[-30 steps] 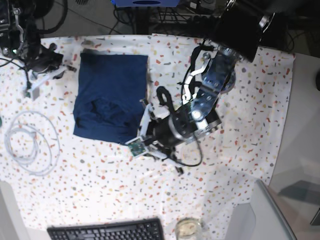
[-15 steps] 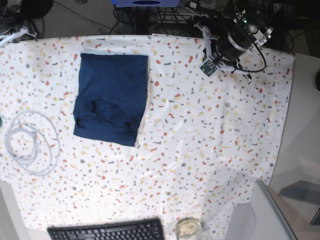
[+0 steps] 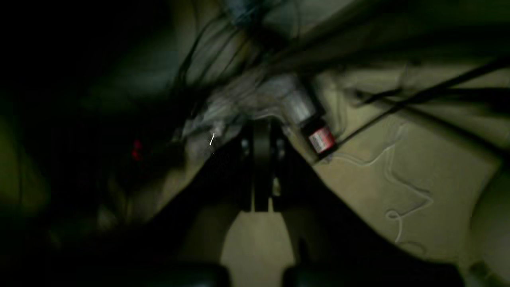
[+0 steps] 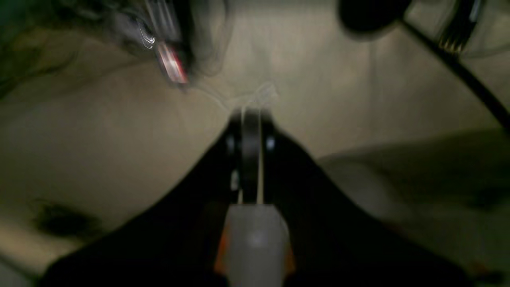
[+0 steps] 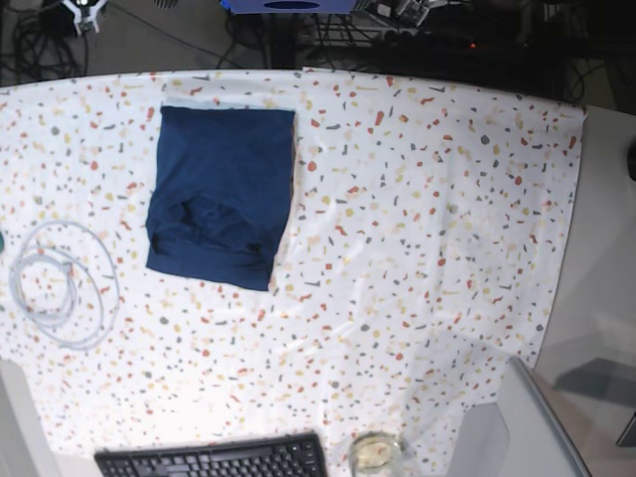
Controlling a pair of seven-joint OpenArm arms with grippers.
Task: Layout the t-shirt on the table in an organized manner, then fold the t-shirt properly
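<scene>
**Folded navy t-shirt on speckled bench, both arms off the work surface**

Item one: the t-shirt (image 5: 221, 194), dark navy, lies as a compact upright rectangle, edges fairly straight, with some bunching of layers toward its lower half. That squared shape suggests the fold is done or nearly so; it rests alone, nothing touching it.

Item two: the bench (image 5: 427, 229), covered in white cloth with red, yellow and grey flecks. The t-shirt sits in its upper-left part in the base view, its top edge near the bench's far edge.

Item three: a coil of white cable (image 5: 62, 283), left of the t-shirt and below it, on the cloth.

Item four: a black keyboard (image 5: 214, 459) and a small glass dish (image 5: 375, 453), well below the t-shirt at the near edge.

Item five: left claw (image 3: 261, 175), clenched, holding nothing, over a dim floor with cables. Right claw (image 4: 250, 159), likewise clenched and empty. Neither is over the bench, probably parked clear so the garment lies undisturbed.
</scene>
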